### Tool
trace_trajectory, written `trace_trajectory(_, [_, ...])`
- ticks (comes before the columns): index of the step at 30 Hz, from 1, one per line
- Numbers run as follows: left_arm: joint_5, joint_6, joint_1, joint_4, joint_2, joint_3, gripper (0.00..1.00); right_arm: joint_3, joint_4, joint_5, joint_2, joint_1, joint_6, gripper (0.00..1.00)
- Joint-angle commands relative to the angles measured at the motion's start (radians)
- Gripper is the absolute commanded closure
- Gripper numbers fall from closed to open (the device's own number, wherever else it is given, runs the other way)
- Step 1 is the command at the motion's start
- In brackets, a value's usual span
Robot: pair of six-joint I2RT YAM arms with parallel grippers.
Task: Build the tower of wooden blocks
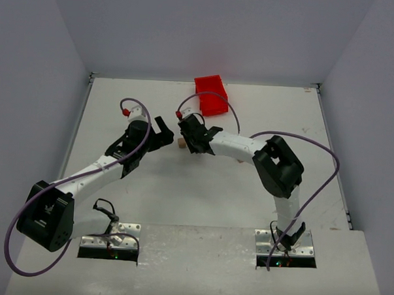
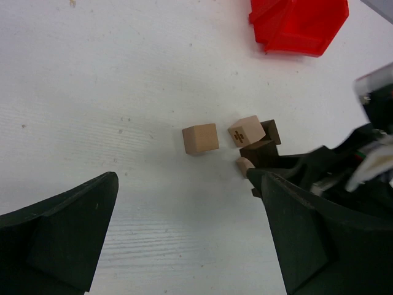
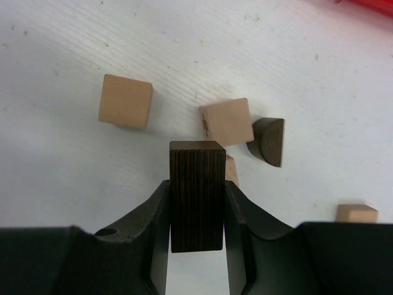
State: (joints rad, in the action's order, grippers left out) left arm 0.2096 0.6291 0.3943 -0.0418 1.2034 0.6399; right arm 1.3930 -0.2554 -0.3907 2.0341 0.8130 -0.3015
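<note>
No wood block tower is in view; the wooden blocks lie singly on the white table. My right gripper [image 3: 197, 184] is shut on an upright dark brown block [image 3: 196, 196], with a finger pressed to each side. Just beyond it lie a pale cube [image 3: 125, 101], a marked pale cube [image 3: 226, 121], a dark half-round [image 3: 268, 141] and a small pale piece [image 3: 231, 171]. My left gripper [image 2: 184, 233] hangs wide open and holds nothing, a little short of the pale cube [image 2: 200, 138]. From above, both grippers meet at mid-table [image 1: 181, 144].
A red plastic bin [image 1: 210, 94] stands at the back of the table, behind the blocks. Another pale block [image 3: 356, 213] lies to the right of my right gripper. Grey walls close in the table on three sides.
</note>
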Motion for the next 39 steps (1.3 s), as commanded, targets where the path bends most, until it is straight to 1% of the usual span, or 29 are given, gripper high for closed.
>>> trace_trajectory(1, [-0.030,-0.034,0.005,-0.072,-0.002,0.066,0.00,-0.097,0.051,-0.005,-0.205,-0.037,0.049,0.72])
trace_trajectory(3, [-0.030,-0.044,0.005,-0.086,0.002,0.081,0.00,-0.174,0.050,0.039,-0.325,-0.081,0.047,0.72])
trace_trajectory(8, [-0.034,-0.076,0.005,-0.128,0.012,0.081,0.00,-0.333,0.027,0.138,-0.524,-0.208,0.077,0.72])
trace_trajectory(10, [-0.027,-0.086,0.005,-0.139,0.022,0.075,0.00,-0.395,0.020,0.157,-0.576,-0.256,0.112,0.72])
trace_trajectory(13, [-0.018,-0.090,0.005,-0.149,0.036,0.065,0.00,-0.433,0.019,0.145,-0.617,-0.277,0.144,0.71])
trace_trajectory(17, [-0.013,-0.103,0.005,-0.148,0.066,0.069,0.00,-0.433,0.015,0.155,-0.599,-0.288,0.188,0.71])
trace_trajectory(20, [0.025,-0.098,0.004,-0.146,0.073,0.063,0.00,-0.384,-0.037,0.099,-0.537,-0.291,0.173,0.70])
trace_trajectory(27, [0.063,-0.091,0.003,-0.128,0.057,0.059,0.00,-0.342,-0.047,0.026,-0.470,-0.301,0.144,0.70])
trace_trajectory(31, [0.068,-0.094,0.003,-0.131,0.044,0.052,0.00,-0.333,-0.047,0.042,-0.448,-0.308,0.142,0.70])
trace_trajectory(34, [0.103,-0.091,0.002,-0.132,0.035,0.041,0.00,-0.333,-0.047,0.054,-0.433,-0.315,0.140,0.70])
trace_trajectory(39, [0.096,-0.091,0.002,-0.137,0.036,0.040,0.00,-0.336,-0.042,0.076,-0.418,-0.326,0.133,0.69])
